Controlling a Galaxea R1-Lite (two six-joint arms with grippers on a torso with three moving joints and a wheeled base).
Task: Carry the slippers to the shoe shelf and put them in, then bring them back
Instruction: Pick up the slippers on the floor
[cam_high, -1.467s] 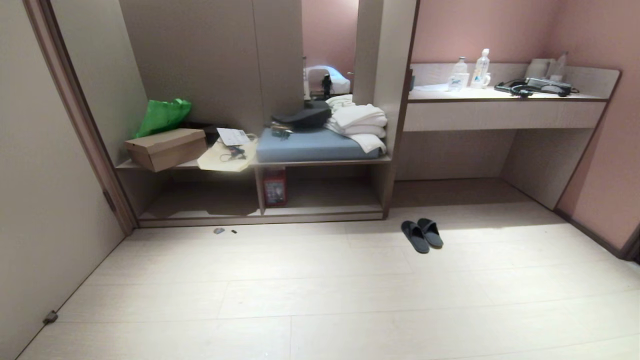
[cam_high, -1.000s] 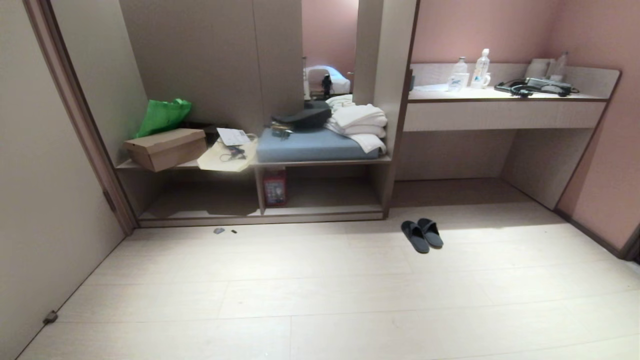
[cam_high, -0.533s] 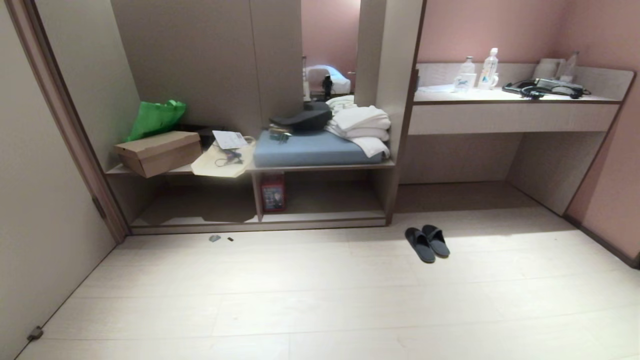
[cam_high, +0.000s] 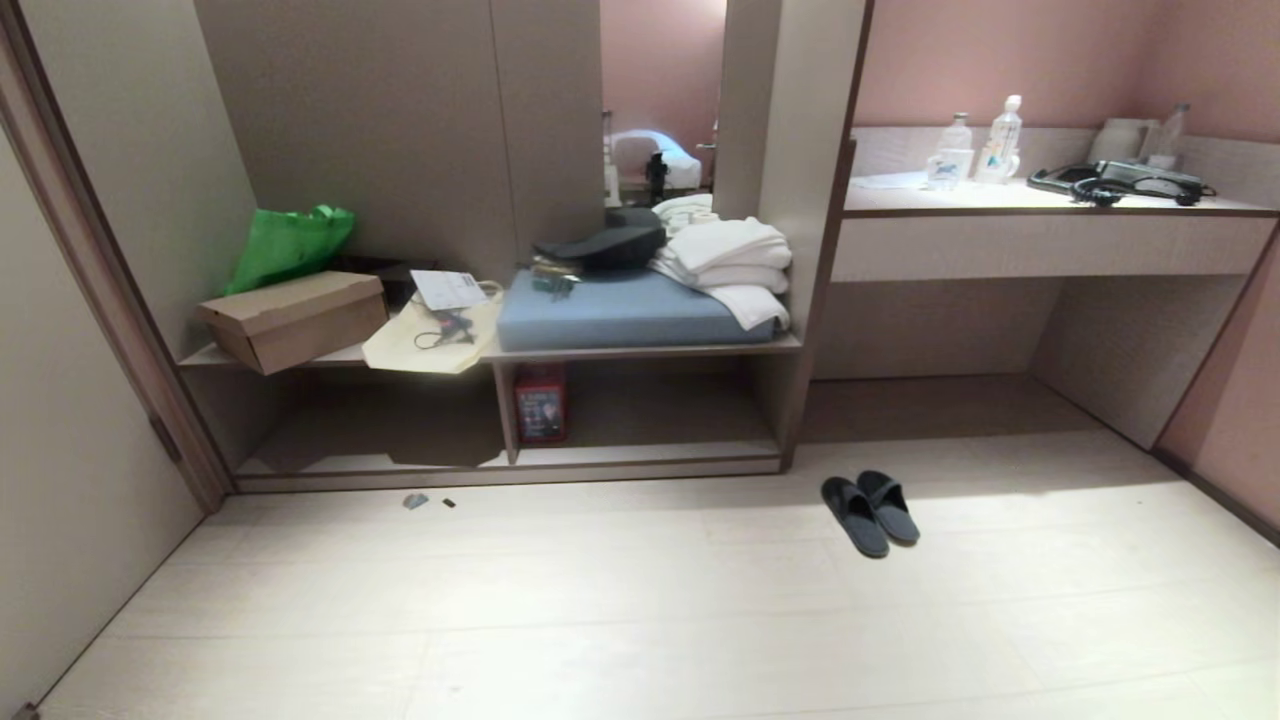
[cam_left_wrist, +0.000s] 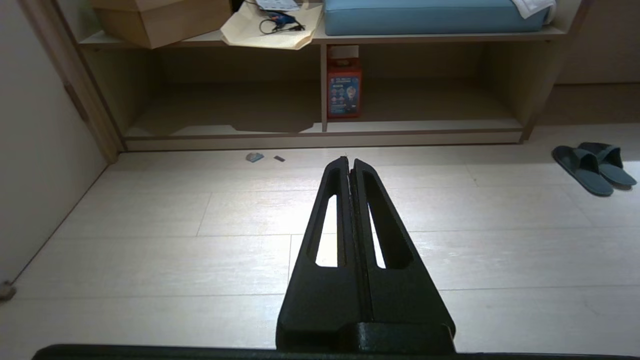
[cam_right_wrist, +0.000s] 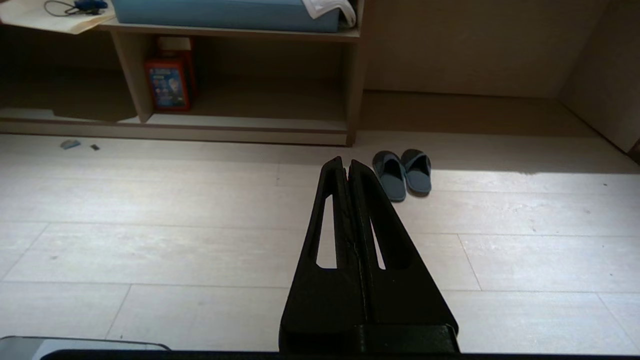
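Observation:
The dark slippers (cam_high: 870, 513) lie side by side on the pale floor, just right of the shoe shelf (cam_high: 500, 468) and in front of its right end post. They also show in the left wrist view, slippers (cam_left_wrist: 592, 168), and in the right wrist view, slippers (cam_right_wrist: 402, 173). The shelf's two low compartments sit under a cluttered bench top. My left gripper (cam_left_wrist: 350, 161) is shut and empty above bare floor. My right gripper (cam_right_wrist: 345, 161) is shut and empty too, well short of the slippers. Neither arm shows in the head view.
A red box (cam_high: 541, 403) stands by the shelf's divider. A cardboard box (cam_high: 292, 318), green bag (cam_high: 285, 247), blue cushion (cam_high: 620, 308) and white towels (cam_high: 725, 257) lie on the bench. A desk (cam_high: 1050, 240) with bottles is right. Small scraps (cam_high: 415, 500) lie on the floor. A wall stands at left.
The whole head view has shifted: shelf and slippers now sit lower and larger, so the camera has come nearer. The slippers themselves have not moved on the floor.

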